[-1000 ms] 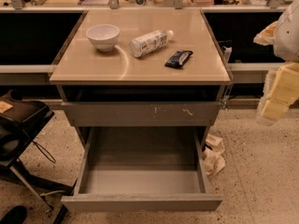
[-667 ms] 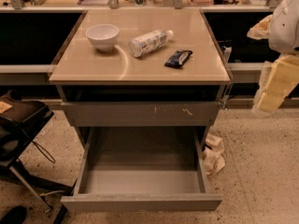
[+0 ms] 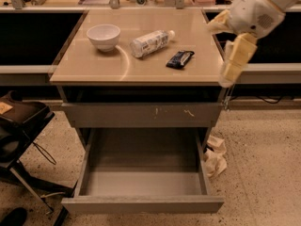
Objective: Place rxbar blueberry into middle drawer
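Rxbar blueberry (image 3: 180, 59) light, flat, slick; pinch across narrow width. Gripper (image 3: 233, 62) at 3 o'clock, finger state unclear.

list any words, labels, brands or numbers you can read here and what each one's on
No text can be read.
rxbar blueberry, lying on the tabletop: pale print on the dark wrapper, too blurred to read.
White bottle, lying on its side: label print too blurred.
Middle drawer, pulled open: plain front, no markings.
Drawer front above: only pale scratches.
Tool, at the table's right edge: no lettering visible.
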`<action>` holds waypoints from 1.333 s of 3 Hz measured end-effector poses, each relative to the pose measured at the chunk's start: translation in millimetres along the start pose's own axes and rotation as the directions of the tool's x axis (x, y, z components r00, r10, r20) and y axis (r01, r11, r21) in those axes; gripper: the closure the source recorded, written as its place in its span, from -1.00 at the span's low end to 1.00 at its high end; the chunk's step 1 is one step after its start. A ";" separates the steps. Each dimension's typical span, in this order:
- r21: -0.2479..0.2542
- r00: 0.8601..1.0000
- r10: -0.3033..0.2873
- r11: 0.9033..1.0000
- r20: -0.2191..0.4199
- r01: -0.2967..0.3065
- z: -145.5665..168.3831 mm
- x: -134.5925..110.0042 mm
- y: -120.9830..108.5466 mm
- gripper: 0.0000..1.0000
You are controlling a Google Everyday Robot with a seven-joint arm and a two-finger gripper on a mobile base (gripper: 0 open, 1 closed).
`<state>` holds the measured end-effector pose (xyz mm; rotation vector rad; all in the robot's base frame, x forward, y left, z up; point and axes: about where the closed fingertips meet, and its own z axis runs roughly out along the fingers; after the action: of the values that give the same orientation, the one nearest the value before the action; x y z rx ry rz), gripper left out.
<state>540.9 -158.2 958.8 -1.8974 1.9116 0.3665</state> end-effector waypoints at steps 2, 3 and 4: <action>0.049 0.973 -0.013 0.999 0.230 0.002 22.3 -17.9 -82.2 -1.00; 0.056 0.972 -0.013 0.998 0.235 0.000 24.9 -19.8 -85.5 -1.00; 0.130 0.965 0.010 0.991 0.263 -0.045 26.1 -13.3 -107.5 -1.00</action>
<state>650.3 -137.9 953.5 -1.6471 1.7430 0.4603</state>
